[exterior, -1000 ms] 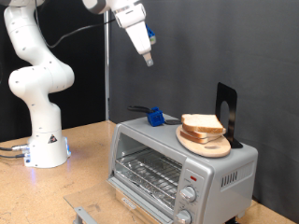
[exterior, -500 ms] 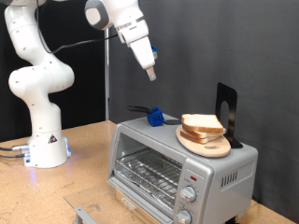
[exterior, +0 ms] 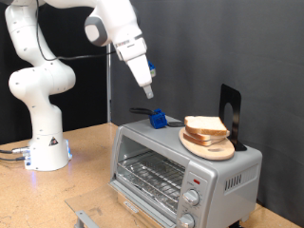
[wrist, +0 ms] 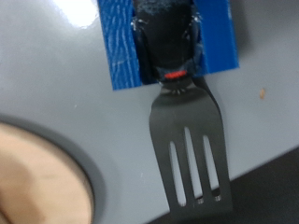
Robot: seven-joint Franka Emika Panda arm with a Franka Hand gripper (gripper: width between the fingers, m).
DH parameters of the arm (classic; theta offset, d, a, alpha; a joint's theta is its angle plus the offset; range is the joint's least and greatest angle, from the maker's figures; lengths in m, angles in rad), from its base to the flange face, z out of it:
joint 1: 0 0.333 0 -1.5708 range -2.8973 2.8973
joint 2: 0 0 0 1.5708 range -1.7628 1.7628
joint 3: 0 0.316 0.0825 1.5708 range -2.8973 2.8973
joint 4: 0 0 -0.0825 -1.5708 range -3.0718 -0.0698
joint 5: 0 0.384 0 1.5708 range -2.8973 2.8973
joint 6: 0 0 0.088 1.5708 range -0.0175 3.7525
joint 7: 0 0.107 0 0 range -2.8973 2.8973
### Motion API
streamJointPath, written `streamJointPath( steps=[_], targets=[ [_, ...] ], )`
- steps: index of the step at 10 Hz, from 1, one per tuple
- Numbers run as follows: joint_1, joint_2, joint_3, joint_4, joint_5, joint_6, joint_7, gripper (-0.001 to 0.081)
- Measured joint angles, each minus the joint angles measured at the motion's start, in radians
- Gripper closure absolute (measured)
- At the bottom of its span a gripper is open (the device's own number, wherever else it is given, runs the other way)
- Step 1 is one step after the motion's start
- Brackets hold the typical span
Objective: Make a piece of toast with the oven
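Observation:
The silver oven [exterior: 204, 176] stands at the exterior view's lower right, its wire rack [exterior: 147, 173] showing and its door apparently folded down. Two slices of bread lie on a round wooden plate [exterior: 211, 145] on top of the oven. My gripper [exterior: 148, 90] hangs in the air above a black slotted spatula [exterior: 140, 111] set in a blue block [exterior: 158, 120] on the oven top, and holds nothing. The wrist view shows the spatula [wrist: 187, 154], the blue block [wrist: 117, 47] and the plate's edge [wrist: 33, 182]. No fingers show there.
A black upright stand [exterior: 231, 114] is behind the plate on the oven. The arm's white base [exterior: 47, 147] stands on the wooden table [exterior: 57, 195] at the exterior view's left. Two round knobs [exterior: 193, 199] are on the oven's front.
My gripper has come down, from high above the oven to a short way above the blue block and spatula. Nothing else has moved.

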Motion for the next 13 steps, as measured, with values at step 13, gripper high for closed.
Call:
streamJointPath(
  steps=[13],
  targets=[
    [0.067, 0.127, 0.016, -0.034, 0.051, 0.146, -0.066, 0.0124]
  ],
)
